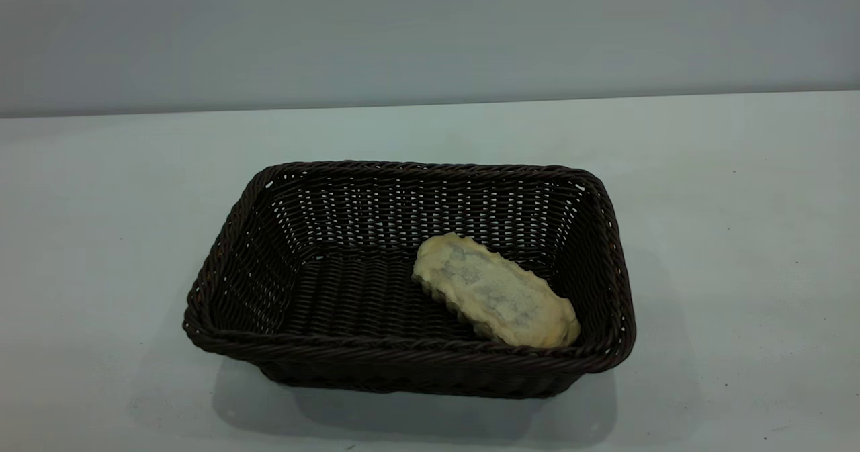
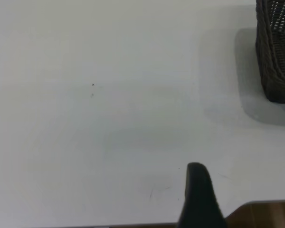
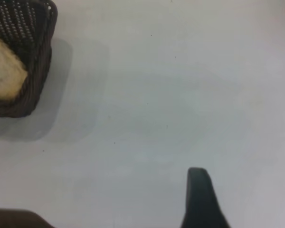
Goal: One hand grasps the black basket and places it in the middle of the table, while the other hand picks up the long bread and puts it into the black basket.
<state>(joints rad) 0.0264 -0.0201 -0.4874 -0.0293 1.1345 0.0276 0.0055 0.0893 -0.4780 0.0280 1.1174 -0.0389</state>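
Observation:
The black basket (image 1: pixel 403 351) stands on the white table (image 1: pixel 101 237) near its middle. The long bread (image 1: pixel 494 291) lies inside it at the right end, flat pale underside up, leaning on the right wall. Neither arm shows in the exterior view. A black part of my left gripper (image 2: pixel 198 190) shows over bare table near the table's edge, with a corner of the basket (image 2: pixel 275 57) far off. A black part of my right gripper (image 3: pixel 199 190) shows over bare table, with the basket's end (image 3: pixel 33 71) and the bread (image 3: pixel 4 66) far off. Neither gripper holds anything that I can see.
A plain grey wall (image 1: pixel 430 29) runs behind the table. Bare table lies on all sides of the basket. A brown floor or edge strip (image 2: pixel 261 216) shows beyond the table's edge in the left wrist view.

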